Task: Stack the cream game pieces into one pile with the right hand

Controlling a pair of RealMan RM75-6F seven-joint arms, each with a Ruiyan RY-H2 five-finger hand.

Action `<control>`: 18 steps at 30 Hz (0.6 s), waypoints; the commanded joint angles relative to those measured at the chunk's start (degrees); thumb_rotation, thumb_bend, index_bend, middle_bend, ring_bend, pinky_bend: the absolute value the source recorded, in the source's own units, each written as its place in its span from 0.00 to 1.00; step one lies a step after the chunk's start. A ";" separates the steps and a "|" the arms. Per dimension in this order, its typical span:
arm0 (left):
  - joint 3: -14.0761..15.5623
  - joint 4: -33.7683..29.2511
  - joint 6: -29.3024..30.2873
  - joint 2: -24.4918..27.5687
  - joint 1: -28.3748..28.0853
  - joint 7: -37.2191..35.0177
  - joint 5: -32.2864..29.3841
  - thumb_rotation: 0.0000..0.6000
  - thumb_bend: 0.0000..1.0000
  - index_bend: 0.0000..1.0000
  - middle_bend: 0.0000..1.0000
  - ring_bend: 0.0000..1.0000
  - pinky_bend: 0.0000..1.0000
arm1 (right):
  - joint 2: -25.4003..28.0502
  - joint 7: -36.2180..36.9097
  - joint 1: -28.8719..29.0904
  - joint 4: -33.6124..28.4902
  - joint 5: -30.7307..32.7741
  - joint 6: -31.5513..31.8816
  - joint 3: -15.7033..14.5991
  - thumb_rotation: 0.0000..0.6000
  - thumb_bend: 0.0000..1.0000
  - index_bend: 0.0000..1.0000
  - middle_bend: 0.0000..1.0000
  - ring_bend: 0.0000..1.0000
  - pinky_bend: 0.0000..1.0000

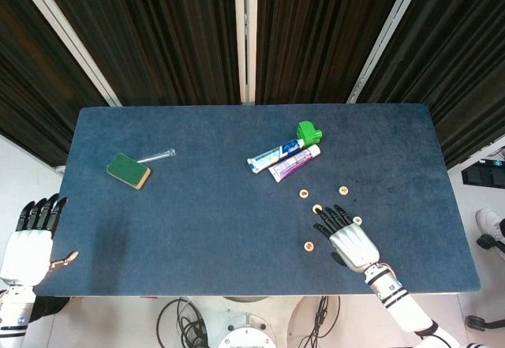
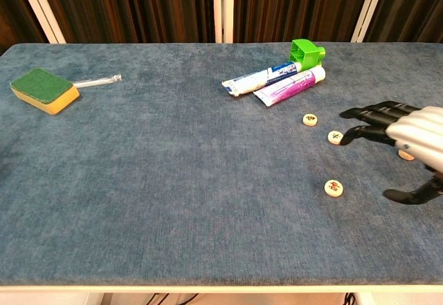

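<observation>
Several cream game pieces lie apart on the blue table: one nearest the tubes, one at my right hand's fingertips, one further back, one beside the hand, one near the front. My right hand hovers over them, fingers spread, holding nothing. In the chest view the right hand reaches in from the right, its fingertips close to one piece; another piece lies in front. My left hand stays off the table's left edge, fingers apart, holding nothing.
Two toothpaste tubes and a green plastic piece lie behind the pieces. A green-and-yellow sponge and a clear thin tube sit at the far left. The table's front edge is close to the right forearm.
</observation>
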 commanded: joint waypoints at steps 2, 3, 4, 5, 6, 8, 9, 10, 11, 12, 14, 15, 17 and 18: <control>0.15 -0.30 0.06 0.83 0.52 -0.91 -0.66 1.00 0.11 0.00 0.00 0.00 0.00 | -2.61 -1.50 1.39 0.95 0.91 -1.53 0.63 1.00 0.21 0.28 0.00 0.00 0.00; 0.15 -0.12 0.09 0.84 0.60 -1.28 -0.70 1.00 0.11 0.00 0.00 0.00 0.00 | -3.40 -1.71 1.74 1.40 1.19 -1.93 0.79 1.00 0.21 0.29 0.00 0.00 0.00; 0.19 0.01 0.12 0.83 0.68 -1.51 -0.69 1.00 0.11 0.00 0.00 0.00 0.00 | -3.96 -1.88 2.00 1.75 1.41 -2.28 0.87 1.00 0.22 0.30 0.00 0.00 0.00; 0.22 0.13 0.17 0.80 0.75 -1.72 -0.69 1.00 0.11 0.00 0.00 0.00 0.00 | -4.45 -2.07 2.24 2.05 1.64 -2.62 0.93 1.00 0.22 0.32 0.00 0.00 0.00; 0.23 0.28 0.28 0.75 0.83 -2.03 -0.63 1.00 0.11 0.00 0.00 0.00 0.00 | -5.03 -2.30 2.54 2.39 1.96 -3.01 1.01 1.00 0.22 0.32 0.00 0.00 0.00; 0.23 0.54 0.40 0.67 0.94 -2.39 -0.60 1.00 0.11 0.00 0.00 0.00 0.00 | -5.76 -2.66 2.87 2.85 2.35 -3.40 1.09 1.00 0.23 0.35 0.00 0.00 0.00; 0.23 0.70 0.47 0.63 1.01 -2.62 -0.59 1.00 0.11 0.00 0.00 0.00 0.00 | -6.14 -2.87 3.05 3.09 2.58 -3.58 1.10 1.00 0.23 0.36 0.00 0.00 0.00; 0.21 0.82 0.50 0.60 1.05 -2.79 -0.60 1.00 0.11 0.00 0.00 0.00 0.00 | -6.39 -2.99 3.16 3.23 2.72 -3.68 1.09 1.00 0.23 0.37 0.00 0.00 0.00; 0.19 0.95 0.53 0.58 1.09 -2.97 -0.62 1.00 0.11 0.00 0.00 0.00 0.00 | -6.62 -3.06 3.26 3.38 2.85 -3.76 1.08 1.00 0.23 0.38 0.00 0.00 0.00; 0.17 1.10 0.57 0.55 1.14 -3.21 -0.64 1.00 0.11 0.00 0.00 0.00 0.00 | -6.90 -3.07 3.37 3.57 2.98 -3.79 1.04 1.00 0.23 0.39 0.00 0.00 0.00; 0.15 1.30 0.59 0.50 1.19 -3.54 -0.65 1.00 0.11 0.00 0.00 0.00 0.00 | -7.25 -3.02 3.47 3.86 3.13 -3.75 0.96 1.00 0.24 0.42 0.00 0.00 0.00; 0.15 1.44 0.60 0.47 1.23 -3.74 -0.62 1.00 0.11 0.00 0.00 0.00 0.00 | -7.43 -2.97 3.50 3.99 3.16 -3.67 0.86 1.00 0.24 0.43 0.00 0.00 0.00; 0.20 1.58 0.55 0.44 1.26 -4.07 -0.55 1.00 0.11 0.00 0.00 0.00 0.00 | -7.58 -2.76 3.50 4.06 3.17 -3.43 0.71 1.00 0.24 0.45 0.00 0.00 0.00; 0.25 1.65 0.50 0.43 1.29 -4.35 -0.49 1.00 0.11 0.00 0.00 0.00 0.00 | -7.64 -2.71 3.48 4.10 3.14 -3.20 0.63 1.00 0.24 0.45 0.00 0.00 0.00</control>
